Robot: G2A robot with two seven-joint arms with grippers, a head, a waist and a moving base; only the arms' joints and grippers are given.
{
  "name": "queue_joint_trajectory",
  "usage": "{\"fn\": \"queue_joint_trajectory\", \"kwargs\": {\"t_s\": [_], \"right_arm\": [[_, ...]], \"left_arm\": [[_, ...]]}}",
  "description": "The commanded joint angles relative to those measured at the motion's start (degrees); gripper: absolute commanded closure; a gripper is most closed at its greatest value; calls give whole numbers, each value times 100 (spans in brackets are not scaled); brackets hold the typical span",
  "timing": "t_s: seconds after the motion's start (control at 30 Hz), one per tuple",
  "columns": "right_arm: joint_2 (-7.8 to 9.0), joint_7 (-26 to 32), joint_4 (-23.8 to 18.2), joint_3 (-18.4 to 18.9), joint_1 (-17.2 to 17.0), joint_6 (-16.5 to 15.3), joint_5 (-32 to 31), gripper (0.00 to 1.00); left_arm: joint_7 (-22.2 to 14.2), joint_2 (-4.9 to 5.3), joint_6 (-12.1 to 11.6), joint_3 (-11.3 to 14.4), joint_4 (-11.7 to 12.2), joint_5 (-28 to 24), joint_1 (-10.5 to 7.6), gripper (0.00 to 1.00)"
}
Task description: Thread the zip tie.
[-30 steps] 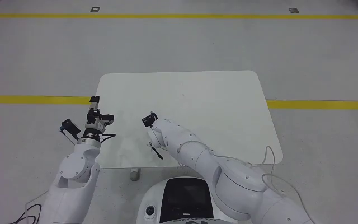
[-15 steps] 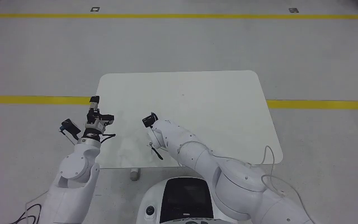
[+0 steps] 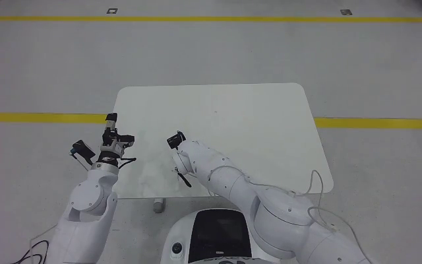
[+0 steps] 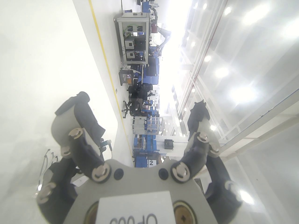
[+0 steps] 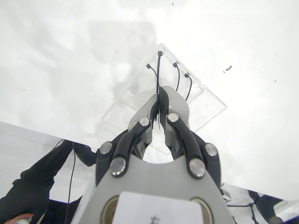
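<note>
The right claw (image 5: pixel 160 92) is clamped on a thin black plastic zip tie (image 5: pixel 158 71), pinched flat between its pads. The tie's pointed tail lies back between the fingers toward the palm. The rest of the strap runs straight out past the tips, its long axis in line with the fingers, and the square head leads, pointing away from the claw.

Just beyond the tips sits a clear acrylic tray (image 5: pixel 208 103) on the white table (image 5: pixel 70 47). Three spare black zip ties (image 5: pixel 178 75) lie in it either side of the held one. The held head reaches the tray's far edge; I cannot tell whether it touches.

This looks like the pick-up step: the tie is gripped but not yet threaded. Next it probably has to lift clear of the spares and meet the other arm, and since the tail is buried in the pads, a handover or regrip seems needed.

The left claw (image 4: pixel 140 102) is spread wide and holds nothing, aimed out at the room.
</note>
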Motion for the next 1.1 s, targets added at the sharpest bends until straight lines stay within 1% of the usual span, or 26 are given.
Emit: {"fn": "queue_joint_trajectory", "kwargs": {"t_s": [0.0,0.2,0.43,0.77,0.9,1.07], "right_arm": [[-3,19,-14,-23,27,-3,-3,100],[-6,28,-39,-26,112,-3,58,100],[9,-51,-45,119,263,-3,209,100],[27,-242,-32,430,379,-3,287,100],[45,-450,10,658,411,-3,371,100],[84,-670,-36,908,408,-3,402,100]], "left_arm": [[0,0,0,0,0,0,0,0],[0,0,0,0,0,0,0,0],[0,0,0,0,0,0,0,0],[0,0,0,0,0,0,0,0],[0,0,0,0,0,0,0,0],[0,0,0,0,0,0,0,0]]}}
